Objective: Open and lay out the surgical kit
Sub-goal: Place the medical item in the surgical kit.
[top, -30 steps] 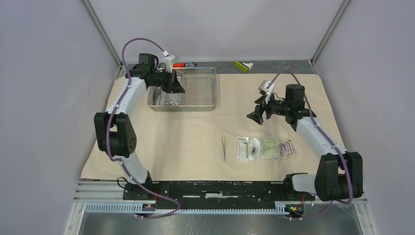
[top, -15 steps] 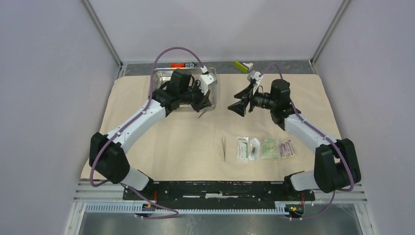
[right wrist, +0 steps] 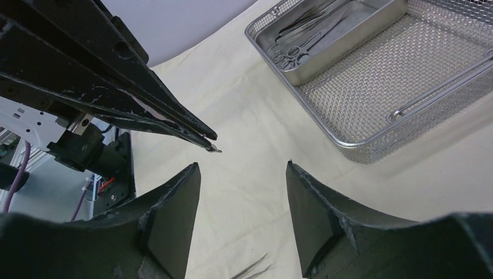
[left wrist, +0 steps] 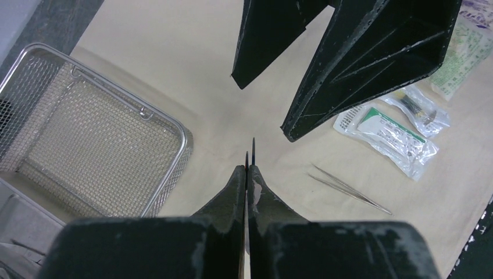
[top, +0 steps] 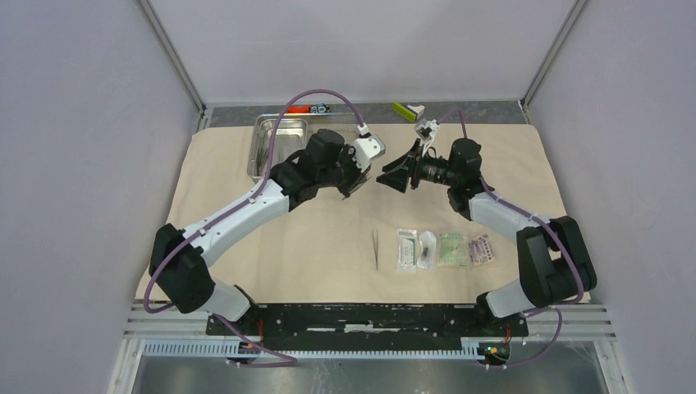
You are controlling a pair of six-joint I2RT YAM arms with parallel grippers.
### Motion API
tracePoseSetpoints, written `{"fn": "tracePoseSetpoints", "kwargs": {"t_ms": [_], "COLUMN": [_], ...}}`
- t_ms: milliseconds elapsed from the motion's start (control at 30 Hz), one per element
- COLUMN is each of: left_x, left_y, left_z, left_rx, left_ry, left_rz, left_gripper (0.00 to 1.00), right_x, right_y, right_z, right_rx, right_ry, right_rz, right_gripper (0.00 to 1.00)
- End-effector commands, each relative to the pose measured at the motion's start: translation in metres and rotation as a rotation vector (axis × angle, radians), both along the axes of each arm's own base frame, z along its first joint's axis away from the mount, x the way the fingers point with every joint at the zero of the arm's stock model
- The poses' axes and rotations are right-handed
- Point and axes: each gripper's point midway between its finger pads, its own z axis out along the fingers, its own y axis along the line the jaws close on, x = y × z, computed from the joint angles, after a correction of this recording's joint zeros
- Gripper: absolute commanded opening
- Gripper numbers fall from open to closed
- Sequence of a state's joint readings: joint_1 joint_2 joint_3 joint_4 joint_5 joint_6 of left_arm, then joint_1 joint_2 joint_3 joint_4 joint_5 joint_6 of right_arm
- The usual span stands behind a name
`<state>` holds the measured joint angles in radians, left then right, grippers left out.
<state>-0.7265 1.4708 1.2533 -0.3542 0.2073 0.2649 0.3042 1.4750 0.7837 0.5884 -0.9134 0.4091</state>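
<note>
The left gripper (left wrist: pixel 247 172) is pinched shut on a thin metal instrument (left wrist: pixel 252 152). Only the paired tips poke past the fingertips, so I can't say whether it is forceps or tweezers. The piece is held up over the beige cloth (top: pixel 328 246) at mid-frame in the overhead view, with its tips aimed at the right gripper (right wrist: pixel 242 168). That gripper's jaws stand apart on either side of the tips without touching them. To me it looks like a hand-over, with the left arm offering the tool so the right can carry it toward the laid-out row.

That row sits at lower centre-right in the overhead view. A pair of tweezers (top: pixel 375 248) lies alone, with four sealed packets (top: pixel 445 249) side by side just to its right. The steel tray (top: pixel 256 156) is at upper left, partly hidden by the left arm. The right wrist view shows its inner tray (right wrist: pixel 349 49) with scissors (right wrist: pixel 290 56) and other slim tools inside.

Along the back edge, off the cloth, lie a yellow-green and white object (top: pixel 408 109) and small orange and black pieces (top: pixel 309 108), both well out of the way. The tight spot is between the grippers themselves, and a tool this thin could slip if the pinch lands badly.
</note>
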Motion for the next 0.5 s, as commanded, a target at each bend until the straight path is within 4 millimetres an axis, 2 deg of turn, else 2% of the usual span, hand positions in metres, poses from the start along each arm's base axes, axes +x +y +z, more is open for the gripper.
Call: {"fn": "tracePoseSetpoints", "kwargs": {"t_ms": [0, 233, 467], "left_x": [0.003, -0.002, 0.001], "left_y": [-0.004, -0.011, -0.012], "left_z": [0.021, 0.015, 0.003], "left_rx": [-0.038, -0.010, 0.007], "left_ry": [-0.074, -0.082, -0.051], "left_rz": [0.029, 0.013, 0.048], "left_gripper": [0.02, 0.02, 0.02], "right_x": [-0.001, 0.000, -0.003], "right_y": [0.006, 0.011, 0.012], "right_z": [0.008, 0.005, 0.004], "right_rx": [0.053, 0.082, 0.097], "right_ry": [0.002, 0.043, 0.047], "right_rz": [0.033, 0.055, 0.086], "right_gripper": [0.60, 0.54, 0.53]}}
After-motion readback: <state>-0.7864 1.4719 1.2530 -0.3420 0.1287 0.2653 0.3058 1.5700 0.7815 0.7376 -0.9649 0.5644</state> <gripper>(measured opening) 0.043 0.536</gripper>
